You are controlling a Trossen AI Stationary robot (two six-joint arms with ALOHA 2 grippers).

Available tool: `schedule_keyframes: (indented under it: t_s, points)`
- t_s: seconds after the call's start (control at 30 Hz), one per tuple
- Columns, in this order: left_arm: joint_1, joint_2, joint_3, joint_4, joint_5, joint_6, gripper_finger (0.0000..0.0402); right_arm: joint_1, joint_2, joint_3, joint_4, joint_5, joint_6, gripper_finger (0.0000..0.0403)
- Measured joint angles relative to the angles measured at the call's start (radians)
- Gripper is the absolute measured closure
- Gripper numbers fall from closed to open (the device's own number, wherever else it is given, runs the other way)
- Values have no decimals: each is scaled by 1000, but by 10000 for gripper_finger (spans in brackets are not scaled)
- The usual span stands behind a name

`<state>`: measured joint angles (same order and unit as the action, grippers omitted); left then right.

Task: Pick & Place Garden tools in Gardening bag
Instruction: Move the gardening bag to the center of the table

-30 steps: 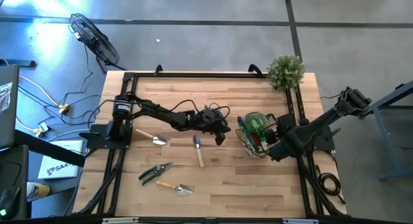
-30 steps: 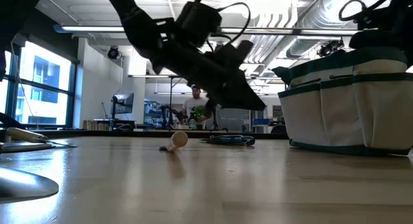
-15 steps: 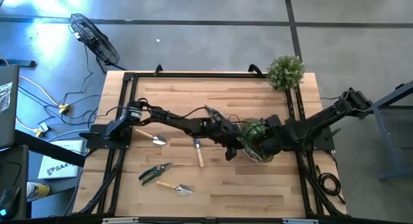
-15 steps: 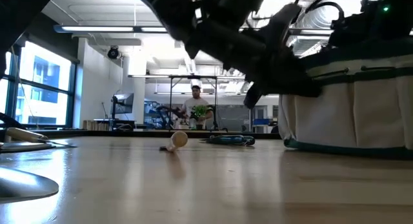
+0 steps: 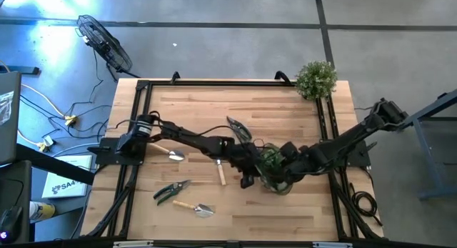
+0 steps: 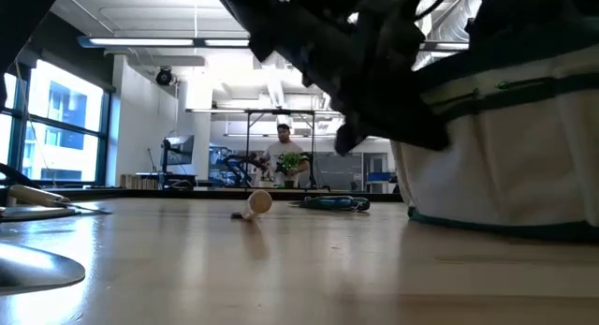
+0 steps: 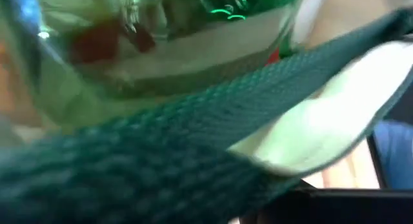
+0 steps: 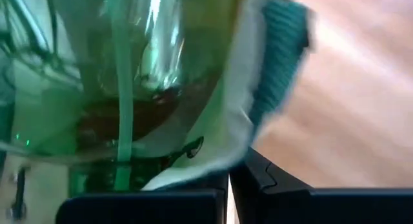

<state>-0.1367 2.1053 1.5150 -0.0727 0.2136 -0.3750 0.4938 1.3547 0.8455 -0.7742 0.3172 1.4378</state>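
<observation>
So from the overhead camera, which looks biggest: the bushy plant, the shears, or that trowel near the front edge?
Largest to smallest in the high view:
1. Plant
2. Shears
3. Trowel
The shears and trowel look close in length, so their order is unsure. The plant stands taller, nearer the camera, which may flatter it.

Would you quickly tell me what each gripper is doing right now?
Left gripper: at the gardening bag, fingers hidden; cannot be told.
Right gripper: at the bag's rim, apparently gripping the fabric, though the grip itself cannot be told.
</observation>
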Motion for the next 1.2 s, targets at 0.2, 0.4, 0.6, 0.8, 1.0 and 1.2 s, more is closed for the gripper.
schedule_keyframes:
  t_s: [0.2, 0.4, 0.6, 0.8, 1.0, 1.2]
  points:
    - [-72, -70, 2, -137, -80, 28, 401, 5, 98, 0, 166, -88, -62, 400]
    - [-129, -140, 1, -281, -206, 31, 401, 4, 127, 0, 310, -88, -130, 400]
    - [-133, -157, 1, -346, -258, 36, 401, 4, 123, 0, 318, -81, -145, 400]
    - [-132, -158, 1, -360, -241, 38, 401, 4, 123, 0, 325, -94, -152, 400]
    - [-132, -158, 1, -391, -242, 11, 399, 4, 123, 0, 324, -82, -153, 400]
    - [-132, -158, 1, -402, -247, 4, 365, 4, 123, 0, 323, -81, -145, 400]
